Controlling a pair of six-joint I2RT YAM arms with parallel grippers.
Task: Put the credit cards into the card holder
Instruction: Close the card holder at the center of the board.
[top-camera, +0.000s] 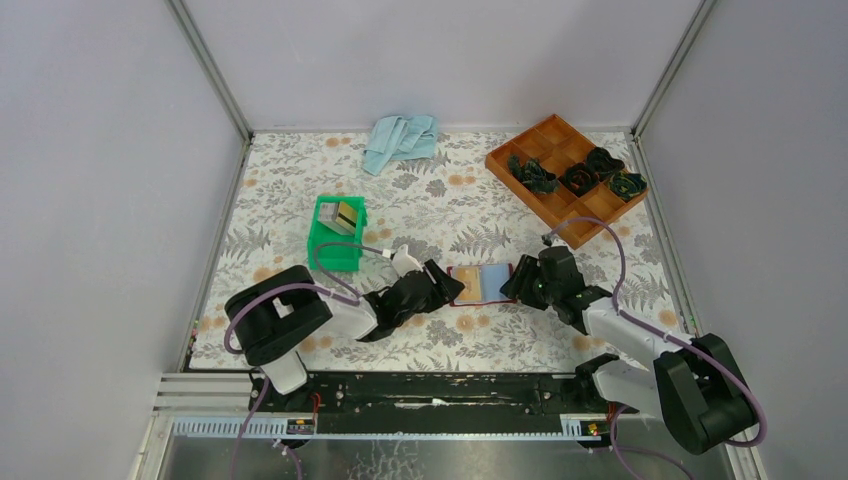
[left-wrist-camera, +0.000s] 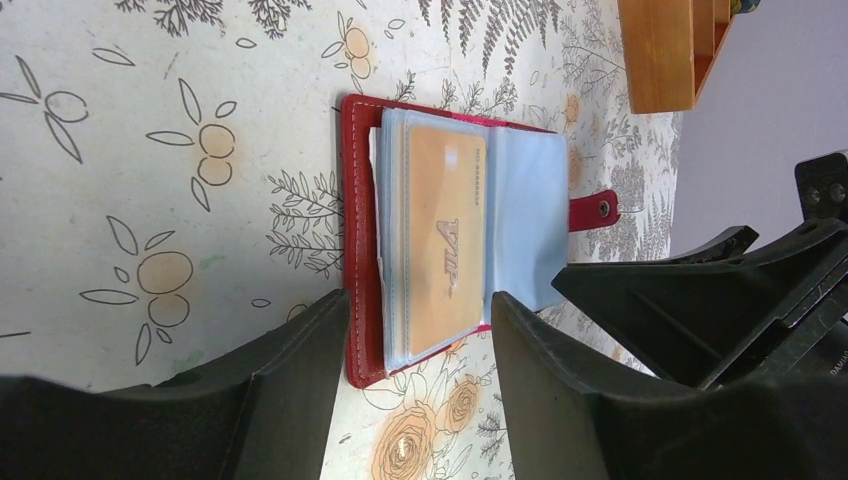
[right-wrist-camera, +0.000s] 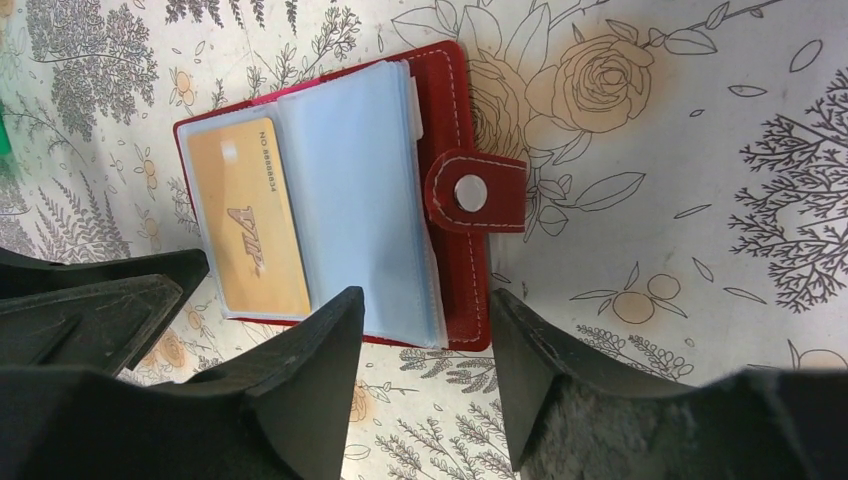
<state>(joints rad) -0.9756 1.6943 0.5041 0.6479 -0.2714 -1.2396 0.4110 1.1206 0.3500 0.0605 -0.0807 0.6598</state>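
The dark red card holder (top-camera: 482, 283) lies open on the floral table between my two grippers. A gold credit card (left-wrist-camera: 445, 240) sits in its left clear sleeve, and the right pale blue sleeve (right-wrist-camera: 350, 190) shows no card. The snap tab (right-wrist-camera: 470, 192) points away to the right. My left gripper (left-wrist-camera: 418, 345) is open at the holder's left end, its fingers straddling the red edge (left-wrist-camera: 360, 250) without touching. At the right end my right gripper (right-wrist-camera: 425, 315) is also open, around the holder's corner (right-wrist-camera: 462, 300). More credit cards (top-camera: 347, 213) stand in the green bin (top-camera: 330, 250).
An orange compartment tray (top-camera: 555, 150) with dark green items stands at the back right. A light blue cloth (top-camera: 400, 140) lies at the back middle. Grey walls enclose the table on three sides.
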